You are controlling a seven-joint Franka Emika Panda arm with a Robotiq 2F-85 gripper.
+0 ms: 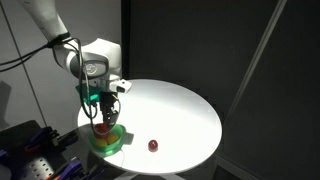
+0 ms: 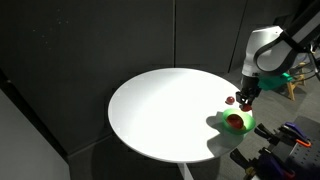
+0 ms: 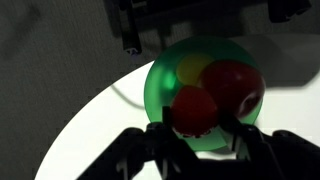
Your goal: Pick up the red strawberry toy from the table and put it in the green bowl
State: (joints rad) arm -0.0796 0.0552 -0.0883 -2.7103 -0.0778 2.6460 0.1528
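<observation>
Wrist view | fingers [image 3: 236,135] apparently grip red strawberry toy [image 3: 193,112] over green bowl [image 3: 160,85] | white table [image 3: 90,120], dark walls [image 1: 250,60]

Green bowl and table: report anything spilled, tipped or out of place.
Nothing stands out. The green bowl sits level near the table edge, toy fruit inside it; a dark ball lies alone on the table, apart from the bowl.

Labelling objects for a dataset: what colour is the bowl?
The bowl is light green; the wrist view shows it best.

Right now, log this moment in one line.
gripper: over green bowl | red strawberry toy: between fingers, above bowl | grip contact: unclear | maroon ball: on table
</observation>
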